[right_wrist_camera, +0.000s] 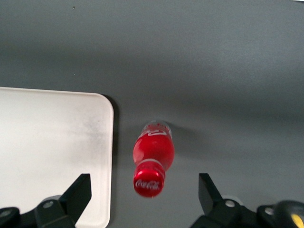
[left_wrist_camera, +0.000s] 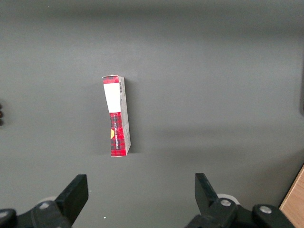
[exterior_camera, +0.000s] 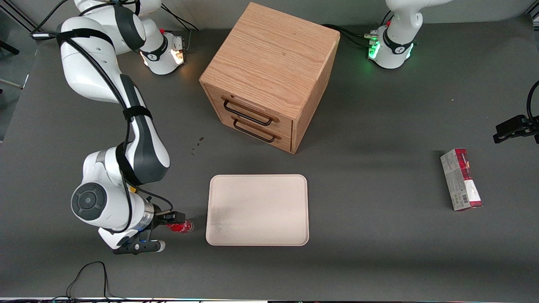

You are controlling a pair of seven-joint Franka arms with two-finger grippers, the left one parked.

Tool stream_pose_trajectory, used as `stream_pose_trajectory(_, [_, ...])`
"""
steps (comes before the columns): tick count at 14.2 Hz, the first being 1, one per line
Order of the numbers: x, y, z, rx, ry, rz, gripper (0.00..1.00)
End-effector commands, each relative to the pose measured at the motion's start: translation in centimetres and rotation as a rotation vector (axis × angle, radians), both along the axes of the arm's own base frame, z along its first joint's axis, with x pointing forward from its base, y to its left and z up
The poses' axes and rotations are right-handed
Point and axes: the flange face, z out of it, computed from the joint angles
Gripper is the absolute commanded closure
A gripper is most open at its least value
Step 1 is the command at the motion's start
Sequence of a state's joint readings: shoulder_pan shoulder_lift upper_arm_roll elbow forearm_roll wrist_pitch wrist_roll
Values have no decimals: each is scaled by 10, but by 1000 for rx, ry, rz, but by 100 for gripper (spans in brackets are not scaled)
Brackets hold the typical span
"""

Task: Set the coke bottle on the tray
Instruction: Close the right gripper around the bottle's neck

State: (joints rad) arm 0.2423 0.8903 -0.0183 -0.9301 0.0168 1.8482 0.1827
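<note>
The coke bottle [right_wrist_camera: 153, 151] has a red cap, a red body and a clear base, and its cap faces the right wrist camera. It rests on the grey table a short way off the tray's rim, toward the working arm's end. My right gripper [right_wrist_camera: 142, 195] hangs above it, open, one finger on each side of the cap, touching nothing. From the front, the coke bottle [exterior_camera: 183, 227] shows partly under the gripper [exterior_camera: 170, 222]. The pale cream-pink tray [exterior_camera: 257, 177] lies flat with nothing on it, and a rounded corner of the tray [right_wrist_camera: 47, 142] lies beside the bottle.
A wooden drawer cabinet [exterior_camera: 269, 75] with two black handles stands farther from the front camera than the tray. A red-and-white carton [exterior_camera: 461, 179] lies toward the parked arm's end, and the carton [left_wrist_camera: 118, 116] also shows under the parked gripper. A black cable [exterior_camera: 88, 273] loops near the table's front edge.
</note>
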Motion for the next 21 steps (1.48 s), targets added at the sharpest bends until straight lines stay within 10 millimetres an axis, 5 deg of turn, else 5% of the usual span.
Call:
stream_pose_trajectory(1, [-1, 2, -14, -16, -13, -6, 0])
stream_pose_trajectory(6, [-1, 2, -23, -13, -28, -6, 0])
stream_pose_trajectory(11, [-4, 0, -26, -14, -8, -12, 66])
stream_pose_trajectory(12, [-4, -1, -26, -13, -6, -14, 73])
stream_pose_trajectory(14, [-4, -2, -26, -15, -5, -15, 76])
stream_pose_trajectory(17, [-4, -2, -26, -14, -5, -14, 93])
stream_pose_trajectory(21, [-11, -6, 7, -32, 31, -10, 98])
